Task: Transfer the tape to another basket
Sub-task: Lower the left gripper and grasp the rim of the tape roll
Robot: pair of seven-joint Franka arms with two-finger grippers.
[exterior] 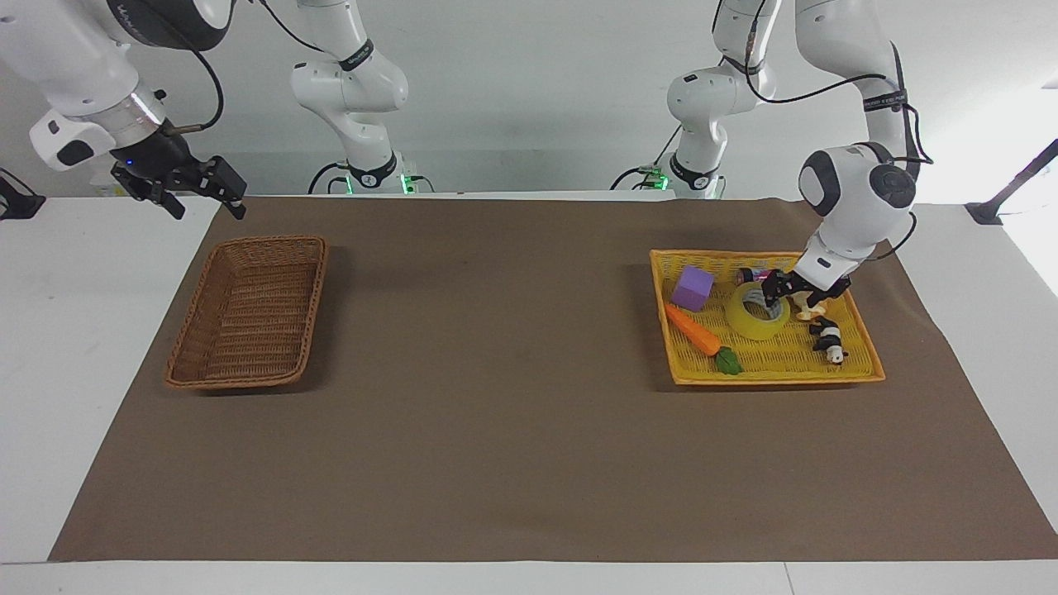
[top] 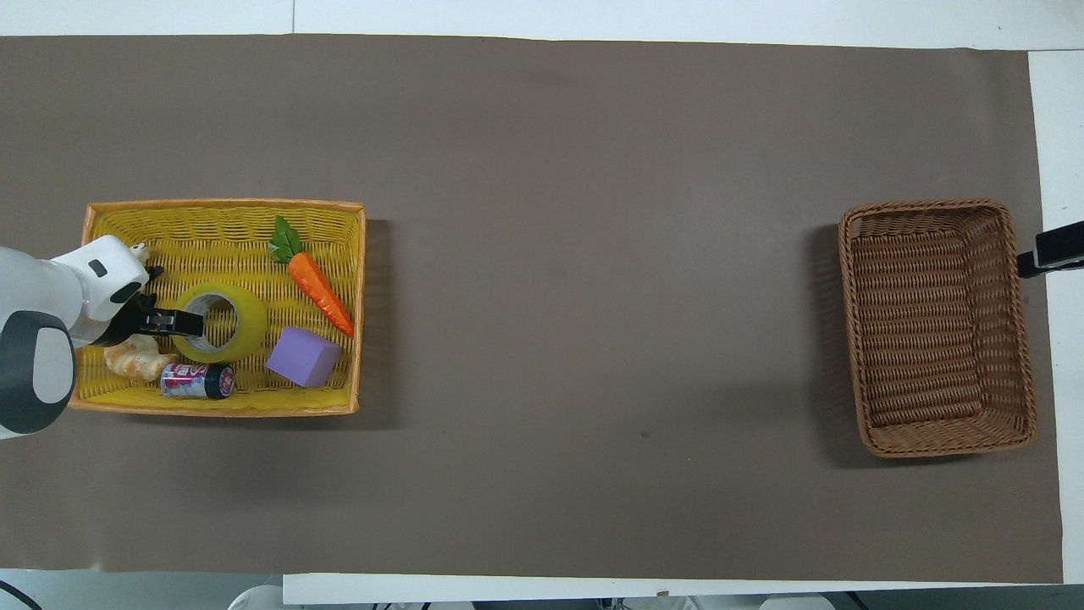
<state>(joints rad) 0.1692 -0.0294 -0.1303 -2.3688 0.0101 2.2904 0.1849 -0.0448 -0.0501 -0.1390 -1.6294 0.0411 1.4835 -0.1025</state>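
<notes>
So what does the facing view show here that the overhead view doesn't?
Only the facing view shows both arm bases, the left forearm, and the right gripper whole, raised by the table's edge beside the brown basket. Only the overhead view shows the soda can unobstructed, and the tape's white core from straight above. Both show the left gripper at the tape's rim in the yellow basket, plus the carrot and purple cube.
</notes>
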